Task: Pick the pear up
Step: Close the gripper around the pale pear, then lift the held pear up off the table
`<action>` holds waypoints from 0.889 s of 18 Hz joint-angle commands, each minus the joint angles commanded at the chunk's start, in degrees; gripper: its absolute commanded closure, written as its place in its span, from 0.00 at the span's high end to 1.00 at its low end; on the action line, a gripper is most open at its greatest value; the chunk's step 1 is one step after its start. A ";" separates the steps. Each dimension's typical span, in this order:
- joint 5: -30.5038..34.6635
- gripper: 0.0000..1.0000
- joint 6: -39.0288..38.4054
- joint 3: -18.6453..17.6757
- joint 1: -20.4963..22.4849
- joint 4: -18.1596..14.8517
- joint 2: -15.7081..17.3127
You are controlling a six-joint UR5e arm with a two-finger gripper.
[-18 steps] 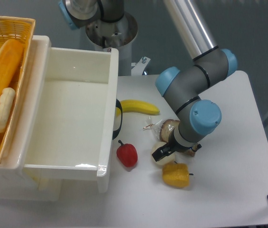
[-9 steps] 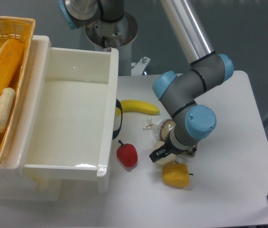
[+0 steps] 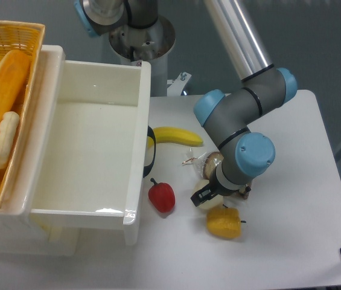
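The gripper (image 3: 218,194) is lowered over the pear (image 3: 206,201), which rests on the surface (image 3: 291,199) between the red bell pepper (image 3: 162,197) and yellow bell pepper (image 3: 224,223); whether the fingers grip it cannot be determined, and lifting remains.

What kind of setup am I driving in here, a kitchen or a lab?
Most likely a robotics lab bench, not a kitchen. The arm's base is bolted at a plain white table, toy-like fruit such as the pear and banana lie loose on it, and a white bin stands beside them.
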 joint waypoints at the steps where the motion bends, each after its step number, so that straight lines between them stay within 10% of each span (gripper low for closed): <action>1: 0.00 0.26 0.00 0.00 0.09 0.00 0.09; 16: 3.34 0.24 20.38 3.34 5.79 0.09 9.13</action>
